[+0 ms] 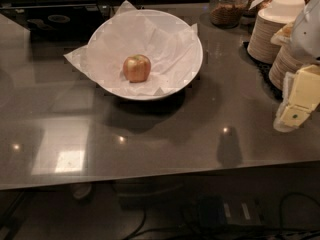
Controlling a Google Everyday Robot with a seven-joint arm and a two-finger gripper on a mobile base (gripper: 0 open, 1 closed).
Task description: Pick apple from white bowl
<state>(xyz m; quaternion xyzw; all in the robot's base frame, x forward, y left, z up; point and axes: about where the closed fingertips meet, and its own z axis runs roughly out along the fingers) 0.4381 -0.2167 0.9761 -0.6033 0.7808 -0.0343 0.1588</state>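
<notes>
In the crinkly-papered white bowl (199,59) sits the round apple (137,68), tool (294,110) apparently rightward.

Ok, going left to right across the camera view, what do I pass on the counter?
White bowl with the apple in it → glass jar → stacked paper bowls → gripper, at the far right edge.
</notes>
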